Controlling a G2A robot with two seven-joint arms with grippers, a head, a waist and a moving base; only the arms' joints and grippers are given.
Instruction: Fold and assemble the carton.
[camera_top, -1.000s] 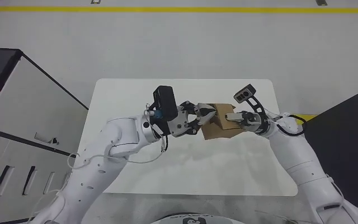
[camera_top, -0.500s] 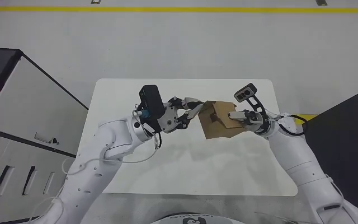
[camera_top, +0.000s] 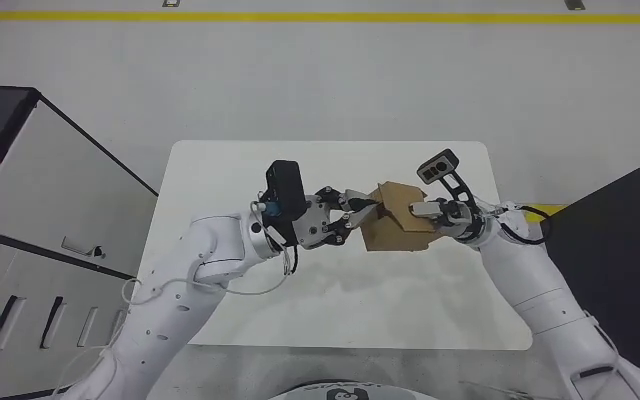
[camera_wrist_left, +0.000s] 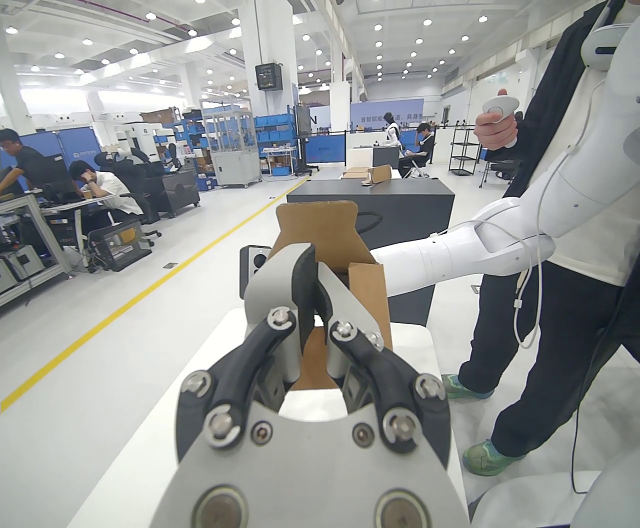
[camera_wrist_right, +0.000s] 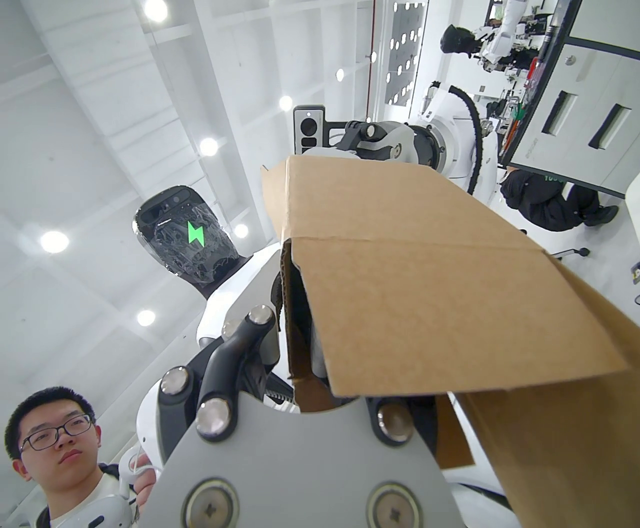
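Over white table, carton, pale floor beyond

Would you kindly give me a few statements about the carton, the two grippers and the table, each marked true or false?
1. The carton is brown cardboard. True.
2. The right gripper grips the carton. True.
3. The table is black. False: it is white.
4. The left gripper rests at the table's corner, far from the carton. False: it is at the carton, on the side opposite the right gripper.
5. The carton is a flat, unfolded sheet. False: it is opened into a box shape with flaps standing out.
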